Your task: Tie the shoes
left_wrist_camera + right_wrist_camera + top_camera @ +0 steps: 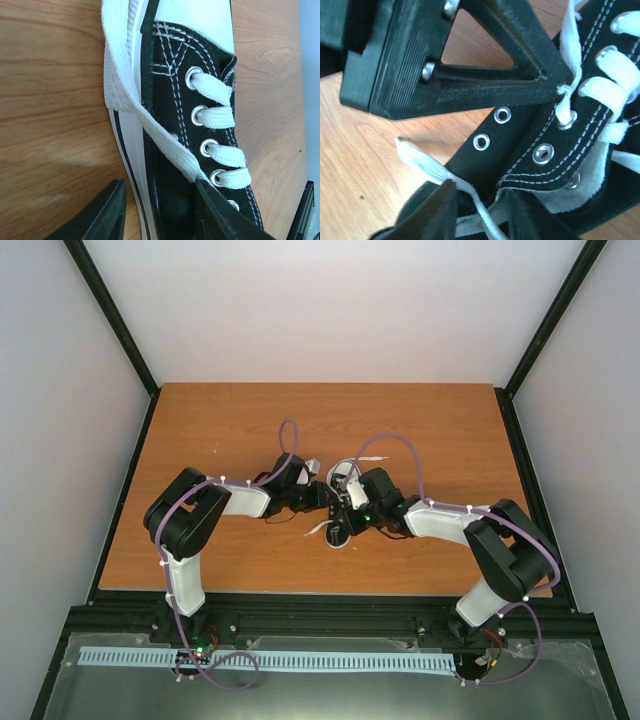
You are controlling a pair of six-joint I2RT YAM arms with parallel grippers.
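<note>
The shoe (170,100) is a black canvas sneaker with white edging and white laces, lying on the wooden table. In the top view both arms meet over the shoe (337,536) and hide most of it. My left gripper (160,210) straddles the shoe's side wall; one finger (100,215) is by the sole edge, the other on a loose lace (165,145) beside the eyelets. My right gripper (480,210) is at the shoe's opening (520,145), jaws apart, with a thin lace (425,162) running between them against one finger (435,210). The left gripper (318,498) and right gripper (345,510) nearly touch.
The left gripper's black finger frame (470,75) fills the top of the right wrist view, close above the eyelets. The brown table (200,440) has black rails along its sides. A lace end (318,528) trails on the wood near the front.
</note>
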